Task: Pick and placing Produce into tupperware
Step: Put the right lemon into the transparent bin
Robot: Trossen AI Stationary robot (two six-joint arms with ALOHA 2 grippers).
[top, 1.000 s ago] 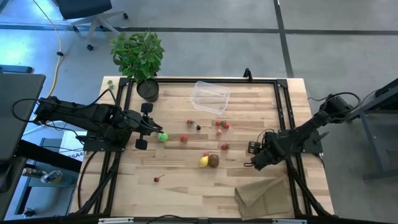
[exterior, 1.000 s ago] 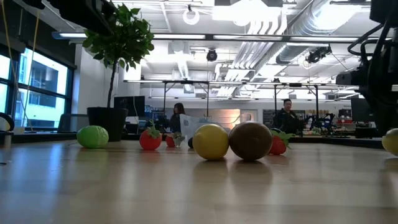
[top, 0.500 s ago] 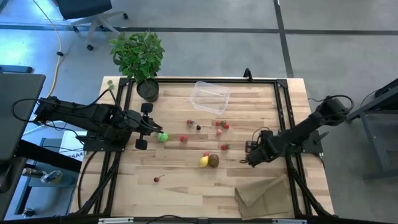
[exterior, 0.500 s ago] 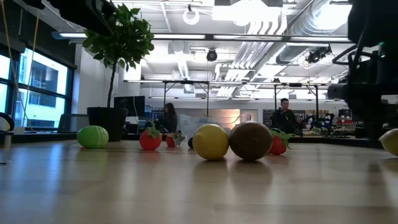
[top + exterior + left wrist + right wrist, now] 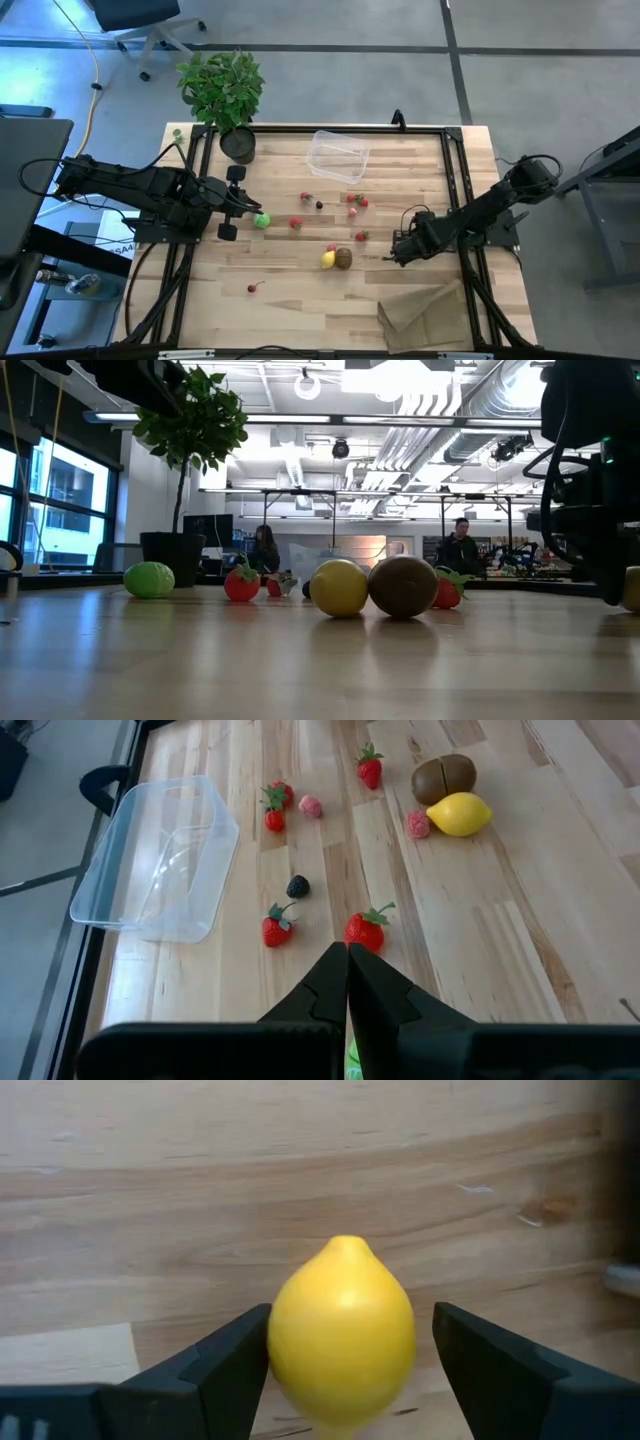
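Well to the right of the kiwi (image 5: pixel 344 258), the right tool (image 5: pixel 340 1350) stands open around a lemon (image 5: pixel 342 1330), ready to grip it; the left tool (image 5: pixel 347 970), closed, waits near the lime (image 5: pixel 262 221).

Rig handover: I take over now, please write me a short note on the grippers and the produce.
Right gripper: open, a lemon between its fingers, not gripped.
Left gripper: shut, empty, waiting beside the lime.
Tupperware: empty, at the table's far edge.
Second lemon, kiwi and berries: loose mid-table.
Done: nothing placed.
Left: everything.
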